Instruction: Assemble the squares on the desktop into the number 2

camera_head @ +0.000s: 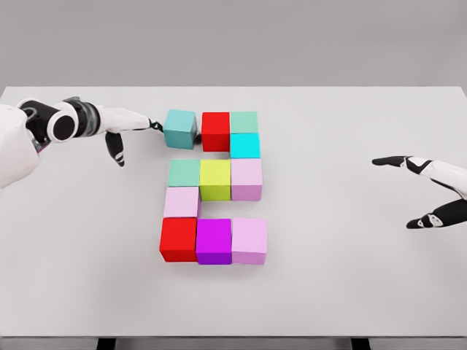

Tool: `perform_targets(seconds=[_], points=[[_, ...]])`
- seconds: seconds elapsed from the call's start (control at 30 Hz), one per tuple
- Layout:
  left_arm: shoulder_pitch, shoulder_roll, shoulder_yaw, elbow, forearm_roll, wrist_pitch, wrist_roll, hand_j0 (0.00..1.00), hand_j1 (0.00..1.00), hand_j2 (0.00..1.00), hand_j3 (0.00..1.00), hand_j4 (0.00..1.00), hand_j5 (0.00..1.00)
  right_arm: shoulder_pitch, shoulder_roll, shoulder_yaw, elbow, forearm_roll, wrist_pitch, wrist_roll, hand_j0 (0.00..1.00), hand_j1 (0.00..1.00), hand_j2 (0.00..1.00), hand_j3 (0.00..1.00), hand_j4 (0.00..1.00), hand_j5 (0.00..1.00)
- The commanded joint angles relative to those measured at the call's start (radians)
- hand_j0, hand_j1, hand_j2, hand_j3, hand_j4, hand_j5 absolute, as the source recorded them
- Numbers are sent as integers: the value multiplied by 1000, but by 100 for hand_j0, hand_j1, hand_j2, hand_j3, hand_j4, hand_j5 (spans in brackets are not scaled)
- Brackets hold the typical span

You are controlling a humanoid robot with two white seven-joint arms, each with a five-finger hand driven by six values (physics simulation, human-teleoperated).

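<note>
Coloured cubes lie on the white table in the shape of a 2. The top row has a teal cube, a red cube and a green cube, with a cyan cube below the green one. The middle row holds a green cube, a yellow cube and a pink cube. A pink cube links down to the bottom row of red, magenta and pink. My left hand is open, one finger reaching behind the teal cube, the other clear to its left. My right hand hovers open at the far right.
The teal cube sits slightly turned and a little apart from the red cube. Bare table surface lies to the left, right and front of the figure.
</note>
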Motion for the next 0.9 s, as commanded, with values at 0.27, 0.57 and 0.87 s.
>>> perform_targets(seconds=[0.27,0.57,0.87], points=[[2,-4,1,-6,-2,0,0,100,100,100,100,100,100,-2,0,4,-1,0,3,0,100,100,100,100,100,100],[3,-3,-1,-13,-2,-2,0,100,100,100,100,100,100,-2,2,10,-4,0,3,0,100,100,100,100,100,100],[6,-3,-7,-14,-4,-2,0,100,100,100,100,100,100,0,0,25,-24,12,3,0,100,100,100,100,100,100]])
